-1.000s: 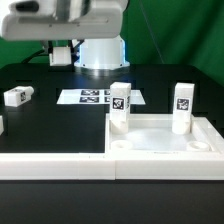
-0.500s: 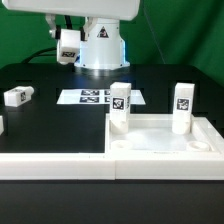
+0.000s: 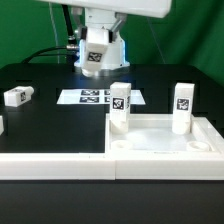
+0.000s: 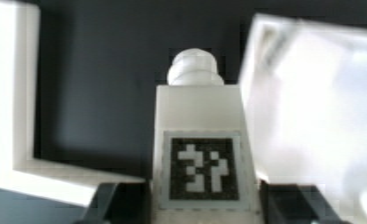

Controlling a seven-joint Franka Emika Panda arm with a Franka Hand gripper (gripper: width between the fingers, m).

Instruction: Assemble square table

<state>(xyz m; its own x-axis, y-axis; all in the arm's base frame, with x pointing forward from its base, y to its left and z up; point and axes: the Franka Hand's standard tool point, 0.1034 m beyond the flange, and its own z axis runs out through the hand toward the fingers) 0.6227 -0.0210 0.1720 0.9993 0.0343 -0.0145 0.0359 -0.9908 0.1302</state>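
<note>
My end effector is clenched on a leg. Its fingers press the leg's flanks beside the tag, and the leg's rounded peg points away from my wrist. In the exterior view I hold it high over the far side of the counter, above the marker board and well apart from the tabletop.

The tabletop lies at the exterior view's right front, with a first standing leg and a second standing leg upright along its far edge. A loose leg lies on the counter at the exterior view's left.

I judge that the step in hand is carrying this leg to a free near corner. To do it well, I should hold the leg plumb and travel high enough to clear both upright legs. I should centre the peg over the socket before lowering, then descend slowly. I should let go only once the peg is seated.
</note>
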